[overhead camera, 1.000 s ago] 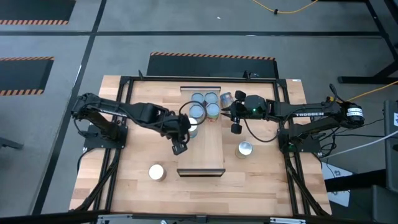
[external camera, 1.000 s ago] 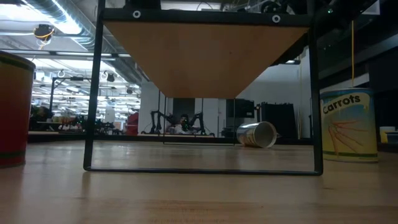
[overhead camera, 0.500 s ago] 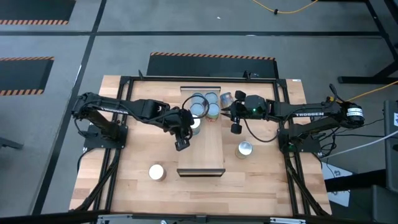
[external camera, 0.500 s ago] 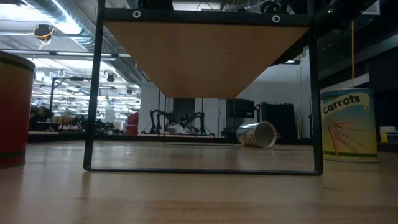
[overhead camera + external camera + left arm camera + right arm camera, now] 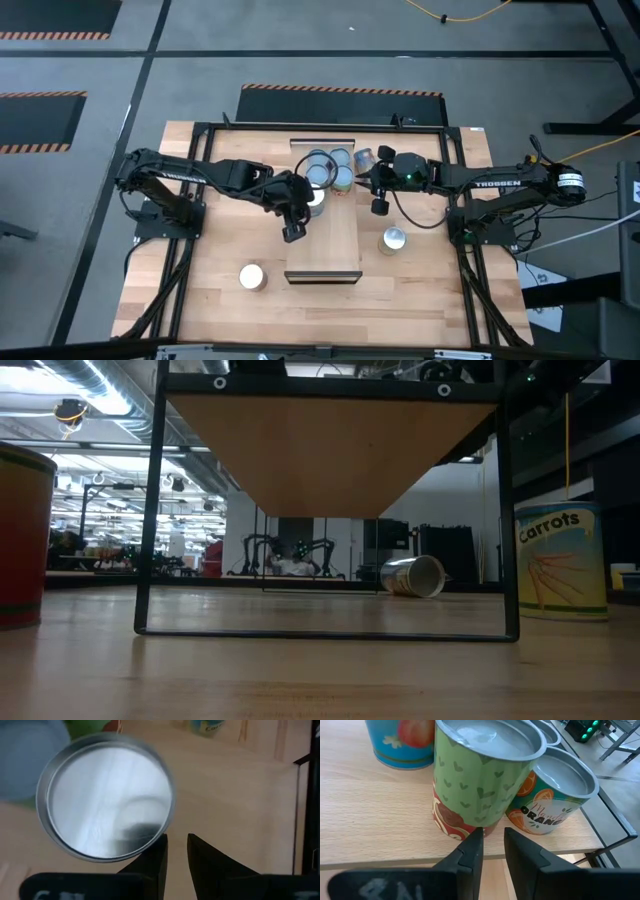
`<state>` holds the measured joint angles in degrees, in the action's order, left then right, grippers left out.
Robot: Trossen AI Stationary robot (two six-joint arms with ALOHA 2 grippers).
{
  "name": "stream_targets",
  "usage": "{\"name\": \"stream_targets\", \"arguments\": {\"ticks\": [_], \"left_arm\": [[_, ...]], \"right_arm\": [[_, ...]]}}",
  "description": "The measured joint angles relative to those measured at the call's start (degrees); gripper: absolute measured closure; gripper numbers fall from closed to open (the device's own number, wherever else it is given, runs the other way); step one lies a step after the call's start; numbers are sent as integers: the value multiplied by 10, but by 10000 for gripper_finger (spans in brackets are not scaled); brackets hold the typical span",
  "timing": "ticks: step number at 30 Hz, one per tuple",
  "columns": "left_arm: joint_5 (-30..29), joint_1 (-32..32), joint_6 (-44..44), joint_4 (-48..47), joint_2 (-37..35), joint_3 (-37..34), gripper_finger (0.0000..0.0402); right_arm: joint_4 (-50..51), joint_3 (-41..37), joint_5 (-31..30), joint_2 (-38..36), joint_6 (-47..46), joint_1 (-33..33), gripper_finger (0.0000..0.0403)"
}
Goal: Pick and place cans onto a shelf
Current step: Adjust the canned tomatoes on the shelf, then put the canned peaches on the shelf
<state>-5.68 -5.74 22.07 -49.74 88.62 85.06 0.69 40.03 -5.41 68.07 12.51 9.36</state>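
Four cans (image 5: 328, 168) crowd the shelf (image 5: 335, 245) end; both fingers nearly closed.

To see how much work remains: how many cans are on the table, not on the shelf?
3. A tipped can lies beside the shelf's far end, on its right. A right can stands right of the shelf. A left can stands left of its near end.
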Motion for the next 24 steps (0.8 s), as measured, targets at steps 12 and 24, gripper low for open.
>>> {"name": "stream_targets", "arguments": {"ticks": [12,24], "left_arm": [[9,-30,-1,-16,-14,0,335],[10,-109,131,-124,-26,0,335]], "right_arm": [[23,19,-1,-23,0,6,320],[168,108,0,-29,0,54,320]]}}
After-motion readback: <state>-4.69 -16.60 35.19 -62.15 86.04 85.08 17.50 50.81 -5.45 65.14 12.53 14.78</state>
